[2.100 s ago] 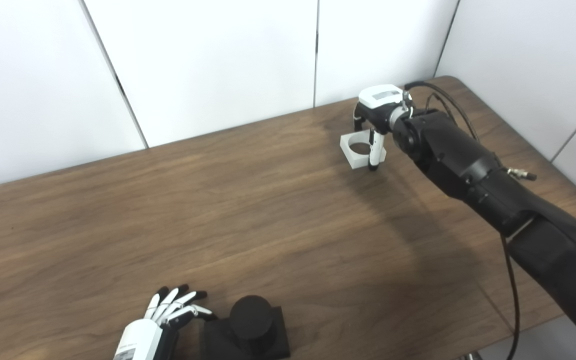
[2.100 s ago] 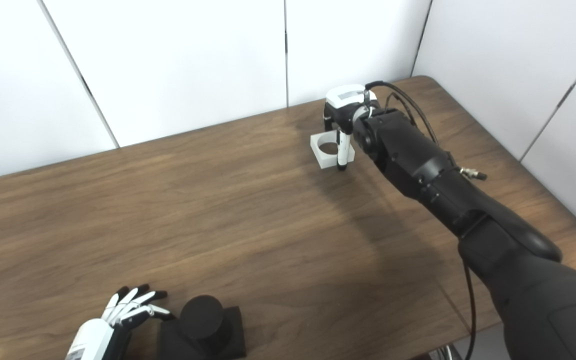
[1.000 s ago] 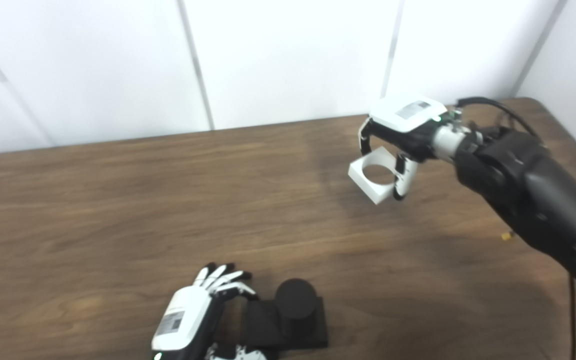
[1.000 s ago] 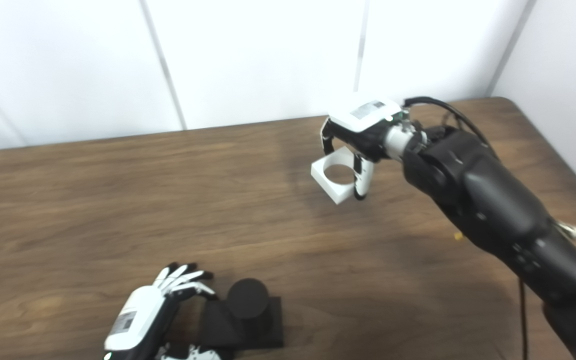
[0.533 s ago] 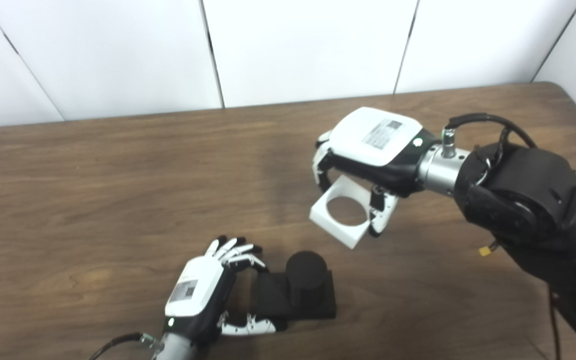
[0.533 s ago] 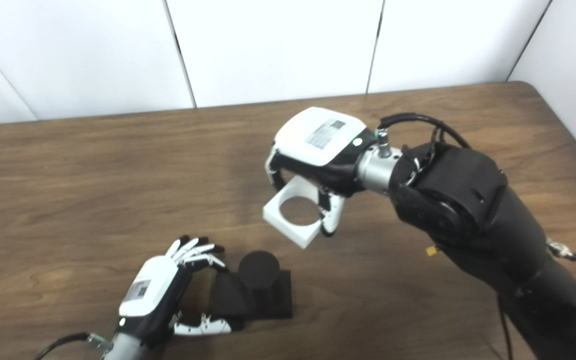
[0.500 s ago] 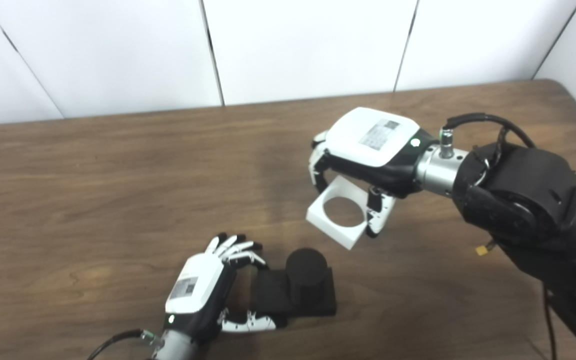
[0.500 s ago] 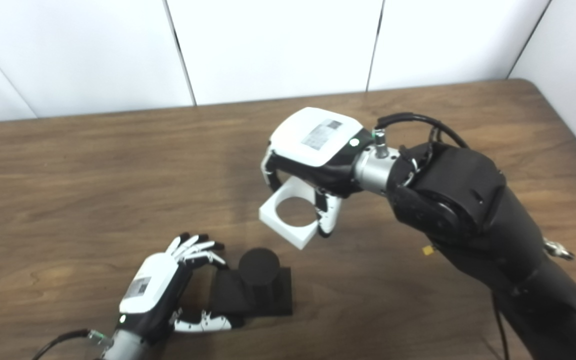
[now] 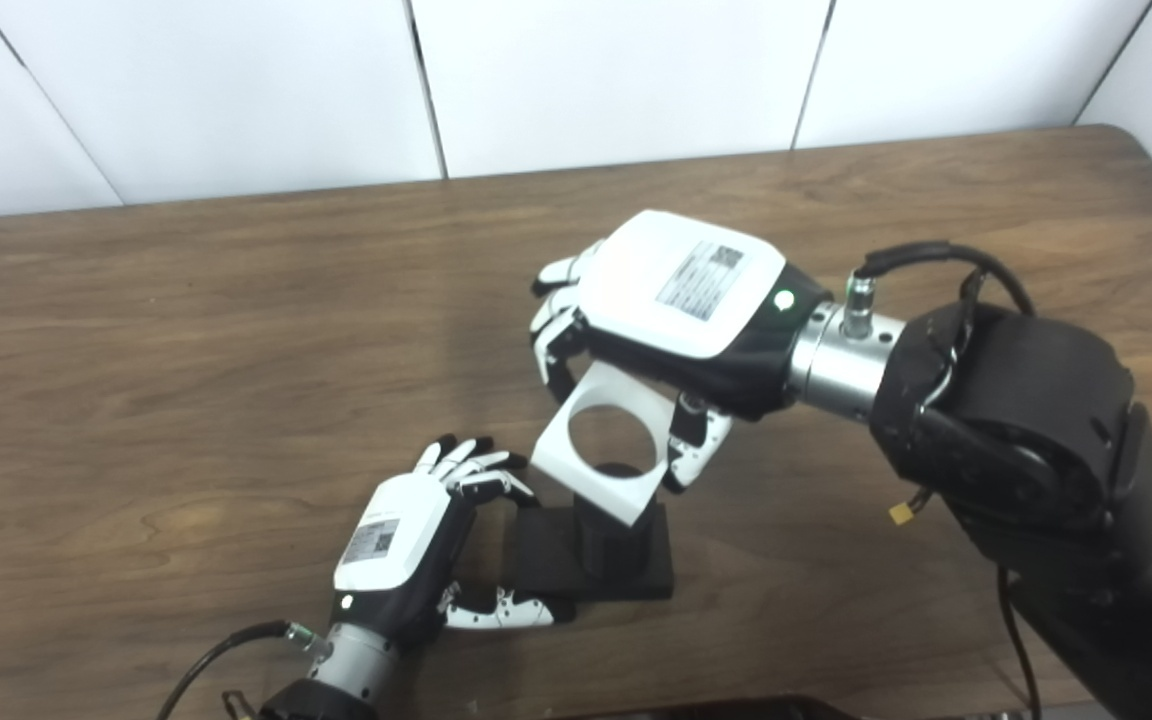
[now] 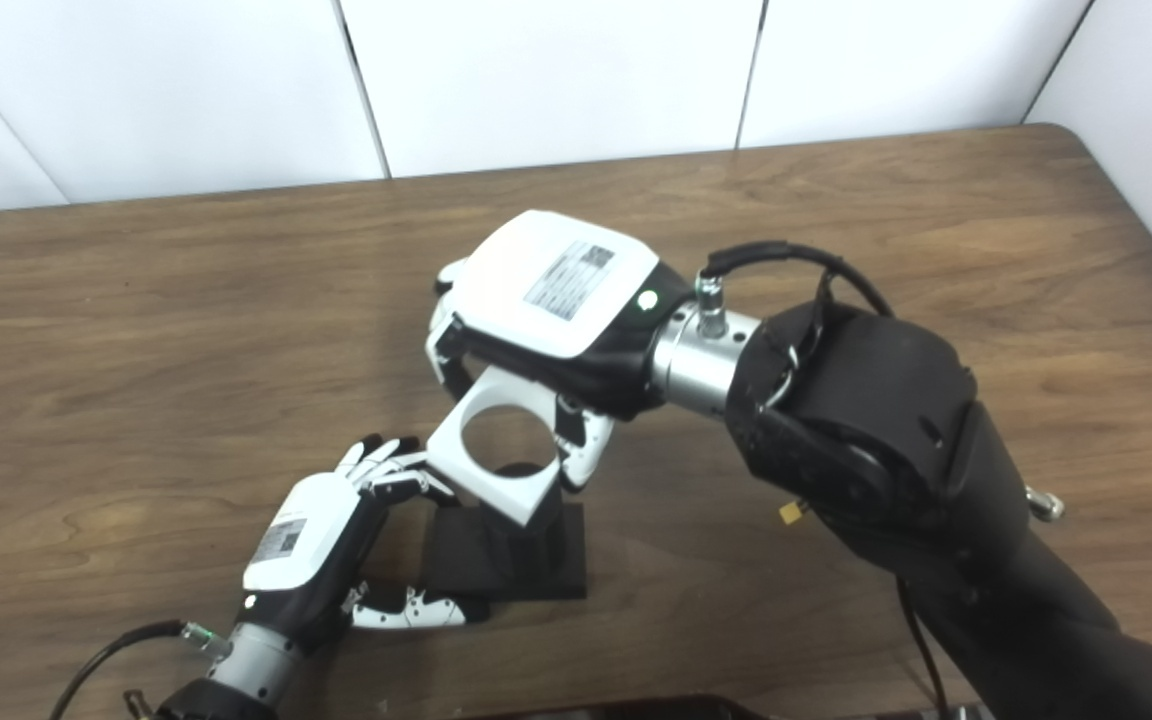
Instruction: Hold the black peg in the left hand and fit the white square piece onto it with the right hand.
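White square piece, rigid and seemingly light, pinched by its outer edges in my right hand, hovering tilted over the black peg, whose base my left hand clasps on the wooden table

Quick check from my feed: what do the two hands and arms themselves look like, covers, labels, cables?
Both the right hand and the left hand have a white back plate bearing a printed label, black palm parts, and white fingers with black tips. A green light glows near each wrist. The right wrist has a silver metal collar with a black cable looping into the bulky matte black forearm. A black cable trails from the left wrist.
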`<move>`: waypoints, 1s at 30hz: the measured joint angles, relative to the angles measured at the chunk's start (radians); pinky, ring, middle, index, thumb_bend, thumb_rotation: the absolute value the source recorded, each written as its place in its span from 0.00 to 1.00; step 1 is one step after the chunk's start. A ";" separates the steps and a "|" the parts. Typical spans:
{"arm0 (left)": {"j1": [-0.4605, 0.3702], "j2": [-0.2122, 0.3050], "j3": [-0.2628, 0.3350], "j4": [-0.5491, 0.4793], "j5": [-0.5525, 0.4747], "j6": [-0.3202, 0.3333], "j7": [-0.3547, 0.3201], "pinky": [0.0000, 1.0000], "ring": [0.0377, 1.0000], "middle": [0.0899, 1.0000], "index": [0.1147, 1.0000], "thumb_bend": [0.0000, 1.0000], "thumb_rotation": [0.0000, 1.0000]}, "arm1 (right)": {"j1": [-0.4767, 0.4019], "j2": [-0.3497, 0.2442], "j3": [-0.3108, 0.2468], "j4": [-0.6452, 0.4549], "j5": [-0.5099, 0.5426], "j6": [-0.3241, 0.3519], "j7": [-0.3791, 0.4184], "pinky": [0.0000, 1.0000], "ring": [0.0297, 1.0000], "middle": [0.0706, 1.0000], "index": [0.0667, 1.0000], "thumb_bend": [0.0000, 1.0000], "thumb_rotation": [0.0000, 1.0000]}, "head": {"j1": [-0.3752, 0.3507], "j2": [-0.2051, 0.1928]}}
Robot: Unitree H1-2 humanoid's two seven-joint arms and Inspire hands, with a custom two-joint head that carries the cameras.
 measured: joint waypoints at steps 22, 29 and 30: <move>-0.010 -0.019 -0.004 -0.012 0.013 0.032 -0.028 1.00 0.92 0.81 0.42 0.52 0.05 | 0.026 -0.004 0.008 0.003 0.028 -0.005 0.000 0.81 0.87 0.73 0.45 0.52 0.13 | 0.014 0.017; -0.010 -0.019 -0.009 -0.014 0.013 0.039 -0.029 1.00 0.93 0.81 0.42 0.52 0.05 | 0.032 -0.004 0.008 0.013 0.027 -0.007 0.000 0.83 0.87 0.73 0.45 0.52 0.13 | 0.011 0.015; -0.010 -0.019 -0.009 -0.015 0.013 0.039 -0.029 1.00 0.93 0.81 0.42 0.52 0.05 | 0.033 -0.004 0.008 0.015 0.026 -0.007 0.000 0.83 0.87 0.73 0.45 0.52 0.13 | 0.015 0.015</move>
